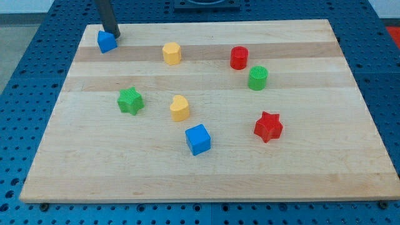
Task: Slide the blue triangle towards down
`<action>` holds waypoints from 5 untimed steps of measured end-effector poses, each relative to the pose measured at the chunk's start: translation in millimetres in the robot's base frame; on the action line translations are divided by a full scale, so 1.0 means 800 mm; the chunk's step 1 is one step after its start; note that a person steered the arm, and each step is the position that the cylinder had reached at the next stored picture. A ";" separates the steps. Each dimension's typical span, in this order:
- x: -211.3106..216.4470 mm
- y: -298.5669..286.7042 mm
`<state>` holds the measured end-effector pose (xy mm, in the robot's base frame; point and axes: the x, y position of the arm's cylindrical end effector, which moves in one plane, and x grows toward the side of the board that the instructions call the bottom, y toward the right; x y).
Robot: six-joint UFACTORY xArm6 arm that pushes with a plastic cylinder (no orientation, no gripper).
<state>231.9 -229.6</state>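
The blue triangle [106,41] lies near the top left corner of the wooden board [206,181]. My tip [112,34] is at the block's upper right edge, touching or nearly touching it. The dark rod rises from there out of the view's top.
A yellow block [172,54], a red cylinder [239,57] and a green cylinder [257,78] lie across the top half. A green star [130,100], a yellow heart [179,108], a blue cube [198,139] and a red star [268,127] lie lower down.
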 end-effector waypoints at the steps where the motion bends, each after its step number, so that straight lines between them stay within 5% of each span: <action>1: 0.000 -0.014; 5: 0.023 -0.027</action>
<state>250.3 -250.9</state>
